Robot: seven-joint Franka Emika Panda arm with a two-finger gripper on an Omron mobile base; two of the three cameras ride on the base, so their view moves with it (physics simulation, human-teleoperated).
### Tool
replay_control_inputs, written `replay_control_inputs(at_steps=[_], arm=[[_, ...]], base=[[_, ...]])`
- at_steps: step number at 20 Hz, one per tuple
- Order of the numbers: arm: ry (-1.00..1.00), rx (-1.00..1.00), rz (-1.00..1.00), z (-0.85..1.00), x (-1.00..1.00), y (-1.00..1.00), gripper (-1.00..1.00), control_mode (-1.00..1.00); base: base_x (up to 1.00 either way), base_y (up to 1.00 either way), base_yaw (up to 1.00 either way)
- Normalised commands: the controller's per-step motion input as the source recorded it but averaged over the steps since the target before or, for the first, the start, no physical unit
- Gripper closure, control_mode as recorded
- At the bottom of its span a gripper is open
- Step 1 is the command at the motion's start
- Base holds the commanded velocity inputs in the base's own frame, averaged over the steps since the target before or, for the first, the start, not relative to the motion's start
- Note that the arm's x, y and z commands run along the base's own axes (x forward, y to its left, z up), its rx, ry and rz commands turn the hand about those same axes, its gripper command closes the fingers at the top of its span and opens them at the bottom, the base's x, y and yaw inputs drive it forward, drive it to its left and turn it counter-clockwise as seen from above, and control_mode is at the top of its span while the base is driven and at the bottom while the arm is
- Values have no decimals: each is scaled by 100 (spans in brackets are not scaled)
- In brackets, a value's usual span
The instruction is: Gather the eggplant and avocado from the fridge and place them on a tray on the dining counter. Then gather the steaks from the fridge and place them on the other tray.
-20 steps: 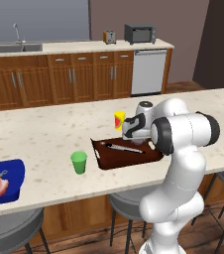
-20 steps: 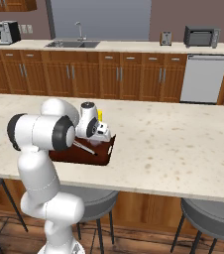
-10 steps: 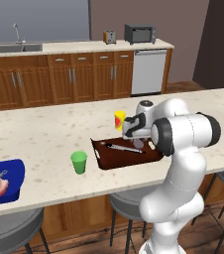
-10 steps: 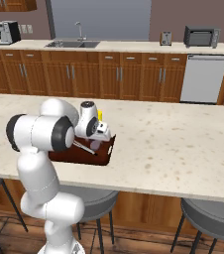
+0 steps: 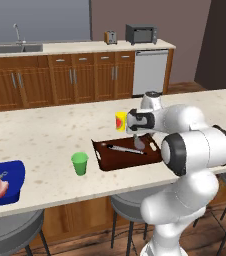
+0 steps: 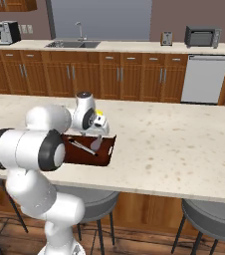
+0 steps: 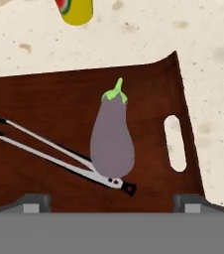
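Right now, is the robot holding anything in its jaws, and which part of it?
Nothing is held. The jaws stand wide apart above the eggplant, which lies loose on the brown tray beside the tongs.

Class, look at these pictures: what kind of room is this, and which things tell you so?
A kitchen, rendered: a sink and dishwasher in the wall counter, a microwave on top.

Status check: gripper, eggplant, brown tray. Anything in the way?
Gripper open, over the tray. Eggplant lies on it, released. Tongs touch its base; nothing in the way.
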Motion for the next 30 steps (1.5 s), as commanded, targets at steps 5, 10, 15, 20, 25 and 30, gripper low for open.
replay_control_inputs(at_steps=[5, 10, 15, 20, 25, 30], arm=[[0, 0, 0, 75, -80, 0, -100, -100], [0, 0, 1, 76, -98, 2, -100, -100], [0, 0, 5, 83, -100, 6, -100, -100], [0, 0, 2, 76, -99, 21, -100, -100], [0, 0, 0, 66, -96, 6, -100, -100], [0, 0, 0, 50, -89, -1, -100, -100]], base=[[0, 0, 0], [0, 0, 0], [0, 0, 0], [0, 0, 0], [0, 0, 0], [0, 0, 0]])
